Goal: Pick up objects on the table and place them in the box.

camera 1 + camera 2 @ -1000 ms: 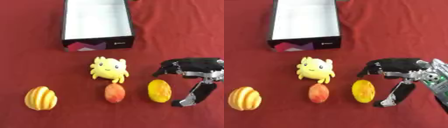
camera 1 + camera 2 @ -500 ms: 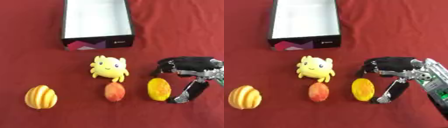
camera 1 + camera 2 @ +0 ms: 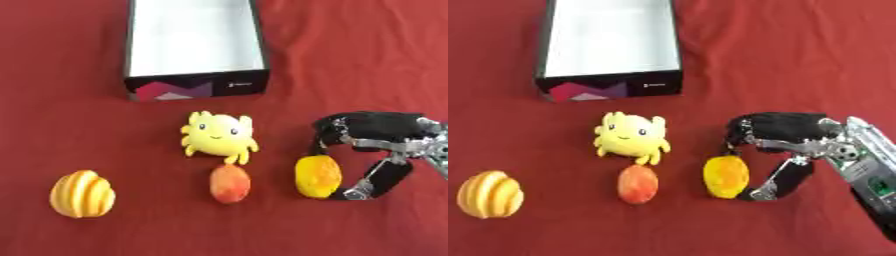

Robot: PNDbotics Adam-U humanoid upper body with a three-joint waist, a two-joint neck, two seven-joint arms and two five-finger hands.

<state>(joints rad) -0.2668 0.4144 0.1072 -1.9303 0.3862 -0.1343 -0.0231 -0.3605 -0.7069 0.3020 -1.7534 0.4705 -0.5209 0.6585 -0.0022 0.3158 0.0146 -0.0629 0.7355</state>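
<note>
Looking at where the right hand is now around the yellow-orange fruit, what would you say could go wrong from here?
The right hand brackets the yellow-orange fruit, fingers curled above it and thumb at its right side; whether they touch is unclear. The rounded fruit might roll or squirt out as they close. It could be pushed left into the red-orange fruit, which lies close to the yellow crab toy. Carrying it to the box passes near the toy, so a low path may knock it.

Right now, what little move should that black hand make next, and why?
Probably close on the yellow-orange mango-shaped fruit: the right hand already has its fingers above it and thumb beside it, not yet gripping. Then it could carry it to the white-lined box.
</note>
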